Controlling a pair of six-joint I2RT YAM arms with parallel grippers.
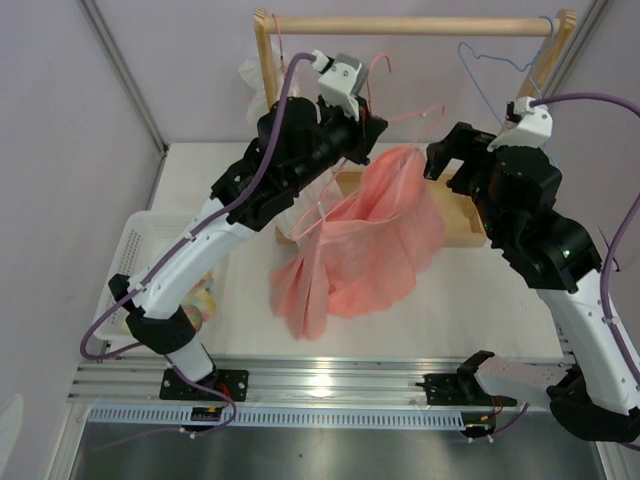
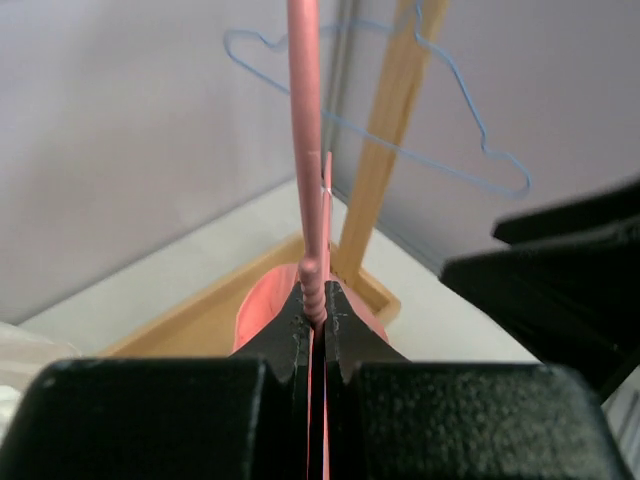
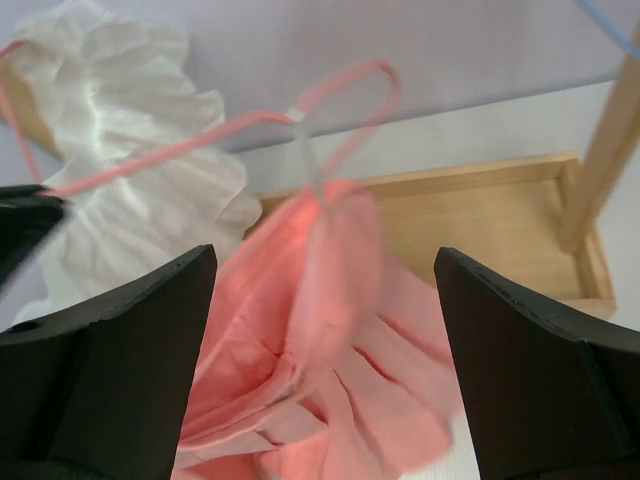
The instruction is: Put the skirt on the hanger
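Observation:
The salmon-pink pleated skirt (image 1: 365, 235) hangs from the thin pink wire hanger (image 1: 405, 116), its lower part resting on the table. My left gripper (image 1: 352, 112) is shut on the hanger's twisted neck (image 2: 316, 285) and holds it up; the wire (image 2: 304, 120) runs upward from the jaws. My right gripper (image 1: 438, 158) is open beside the skirt's upper right. In the right wrist view the skirt (image 3: 340, 350) lies beyond the wide-apart fingers (image 3: 120, 360), untouched, with the hanger's end loop (image 3: 350, 85) above it.
A wooden rack with a top rail (image 1: 410, 25) stands at the back on a wooden tray base (image 3: 490, 205). A light-blue wire hanger (image 1: 490, 60) hangs on the rail. A white ruffled garment (image 3: 130, 190) hangs at left. A white basket (image 1: 135, 245) holds a patterned cloth (image 1: 203, 300).

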